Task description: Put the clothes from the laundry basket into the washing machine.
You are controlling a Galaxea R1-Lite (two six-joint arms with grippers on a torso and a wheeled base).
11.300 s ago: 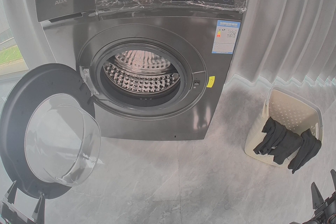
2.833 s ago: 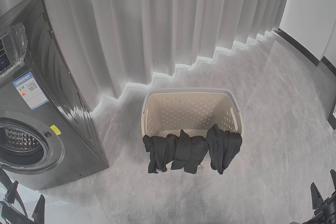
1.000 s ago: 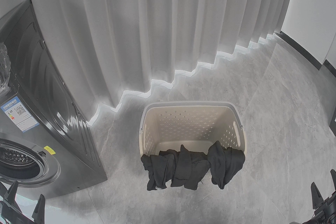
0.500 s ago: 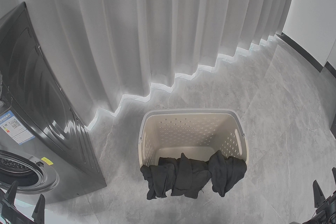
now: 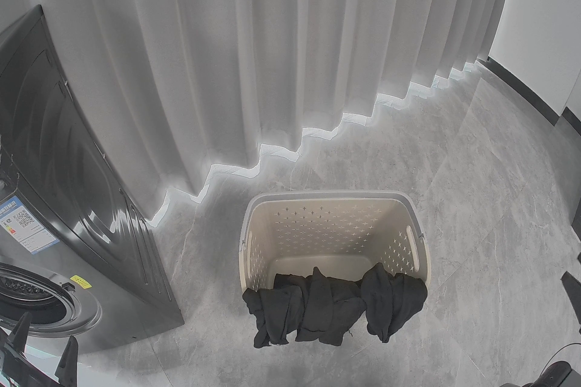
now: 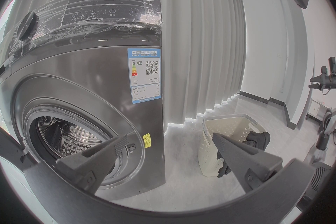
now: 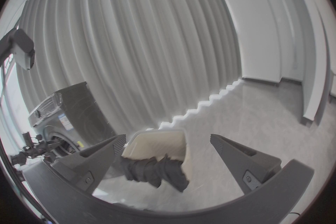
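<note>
A cream laundry basket (image 5: 331, 225) stands on the floor in front of the curtain. Black clothes (image 5: 333, 303) hang over its near rim, also seen as a dark bundle (image 7: 154, 172) in the right wrist view. The grey washing machine (image 5: 60, 182) stands to the left, its drum opening (image 6: 66, 137) uncovered. My left gripper (image 5: 45, 337) is open and empty, low by the machine's front. My right gripper (image 7: 167, 138) is open and empty, some way short of the basket (image 7: 154, 142) and facing it.
A white curtain (image 5: 290, 43) runs behind the basket and the machine. Grey tiled floor (image 5: 484, 176) lies open to the right, up to a white wall with a dark skirting (image 5: 520, 83).
The head camera has swung from the washing machine to the basket and come nearer. In the last half second the right gripper's fingers left their spot at the bottom right corner.
</note>
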